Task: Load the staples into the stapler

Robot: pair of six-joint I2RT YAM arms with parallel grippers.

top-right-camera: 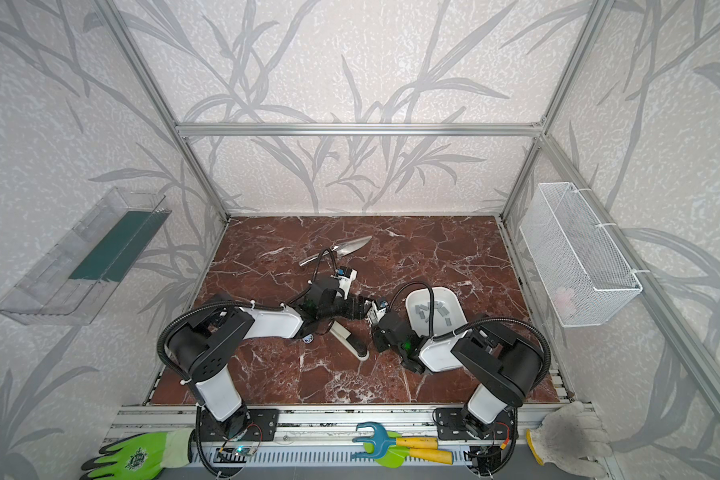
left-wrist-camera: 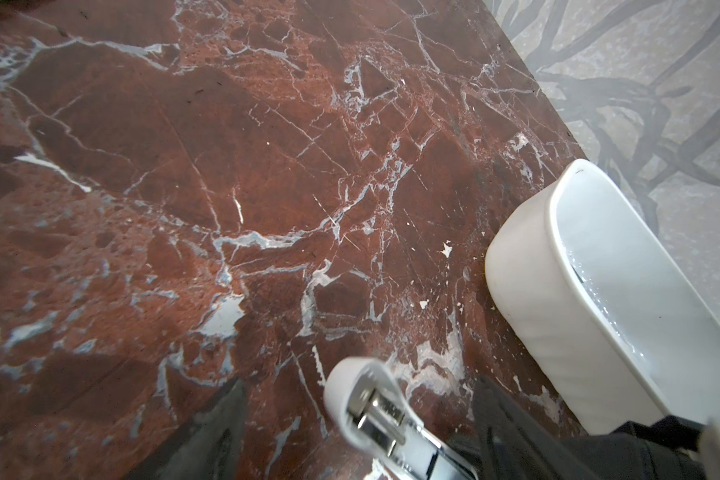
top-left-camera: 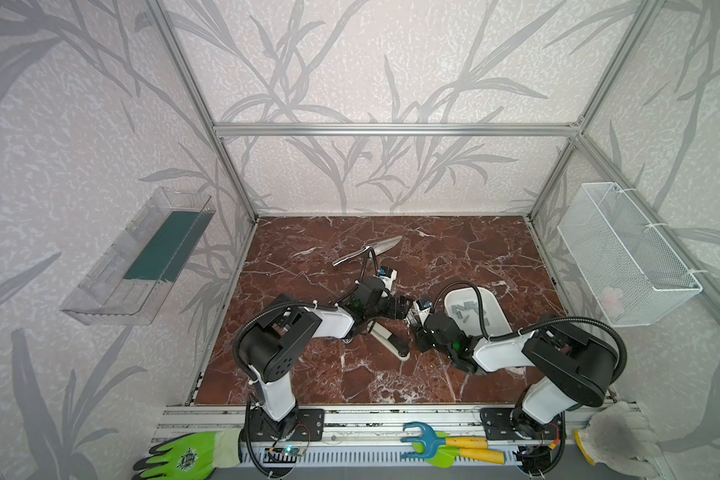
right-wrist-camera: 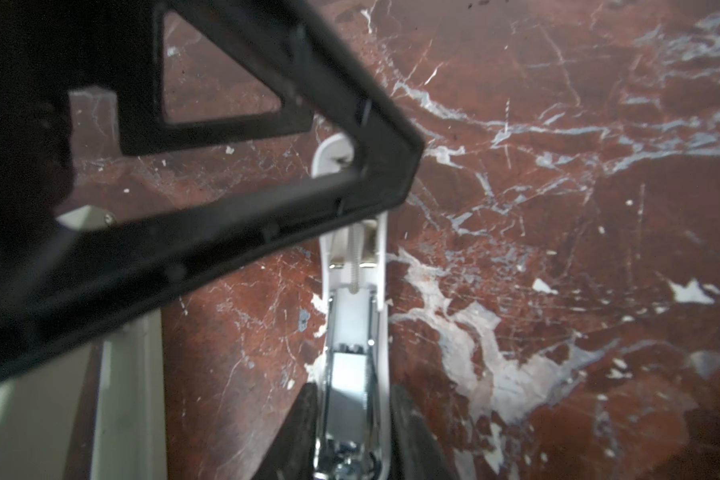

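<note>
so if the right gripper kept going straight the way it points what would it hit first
Probably the left gripper, whose black finger crosses the opened white plastic stapler just ahead; depth is unclear.

Dull-grey staples (top-left-camera: 468, 309): short strips, loose, flat, criss-cross in white dish (top-left-camera: 500, 309), right of centre. White stapler (top-left-camera: 387, 338): hinged open, chrome magazine exposed, between right gripper's fingers, just left of dish.
</note>
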